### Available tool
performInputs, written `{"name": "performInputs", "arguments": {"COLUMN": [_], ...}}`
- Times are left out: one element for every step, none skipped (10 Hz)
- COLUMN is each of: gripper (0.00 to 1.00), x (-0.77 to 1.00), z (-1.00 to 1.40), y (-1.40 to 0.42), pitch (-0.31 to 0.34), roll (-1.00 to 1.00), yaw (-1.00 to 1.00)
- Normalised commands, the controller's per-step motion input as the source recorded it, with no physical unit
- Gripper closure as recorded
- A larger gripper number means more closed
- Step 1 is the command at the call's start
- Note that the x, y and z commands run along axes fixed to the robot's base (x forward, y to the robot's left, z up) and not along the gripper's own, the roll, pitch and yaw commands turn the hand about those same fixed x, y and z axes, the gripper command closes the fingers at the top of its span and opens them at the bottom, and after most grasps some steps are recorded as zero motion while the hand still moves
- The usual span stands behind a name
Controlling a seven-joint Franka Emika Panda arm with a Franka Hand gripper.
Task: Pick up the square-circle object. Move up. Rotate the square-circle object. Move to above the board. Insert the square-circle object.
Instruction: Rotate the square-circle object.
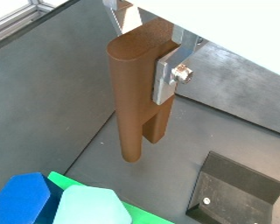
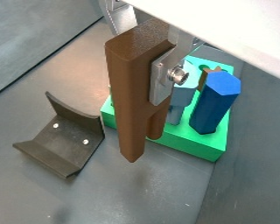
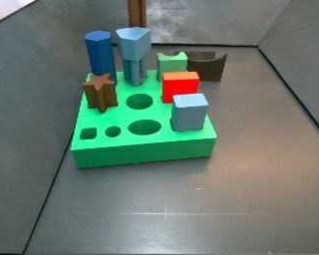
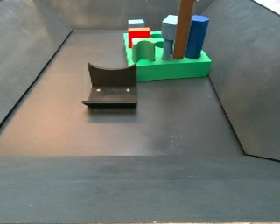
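Our tool (image 2: 157, 77) grips the square-circle object (image 2: 133, 96) by its upper end; the block hangs upright below the fingers (image 1: 167, 74), above the floor beside the board (image 2: 208, 144), near the fixture (image 2: 60, 138).

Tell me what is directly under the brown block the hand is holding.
The hand holds the brown block upright in the air. Below its tip is bare grey floor, beside the green board. The block hides part of the board.
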Motion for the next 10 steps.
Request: {"name": "performInputs", "arguments": {"gripper": [1.00, 1.00, 1.00, 1.00, 1.00, 1.00, 1.00, 1.00, 1.00, 1.00], "x": [0.03, 0.03, 0.03, 0.03, 0.00, 0.00, 0.00, 0.00, 0.02, 0.02], "z": [0.00, 0.00, 0.00, 0.01, 0.00, 0.00, 0.00, -1.00, -1.00, -1.00], "y": [-0.05, -0.04, -0.01, -0.01, 0.00, 0.00, 0.00, 0.00, 0.00, 0.00], "pitch": [0.062, 0.061, 0.060, 0.060, 0.060, 0.060, 0.058, 0.056, 0.028, 0.009], "roll": [0.04, 0.04, 0.03, 0.03, 0.03, 0.03, 0.03, -0.17, -0.16, -0.16], "yaw": [0.80, 0.58, 0.33, 0.21, 0.44, 0.41, 0.27, 0.18, 0.10, 0.08]}}
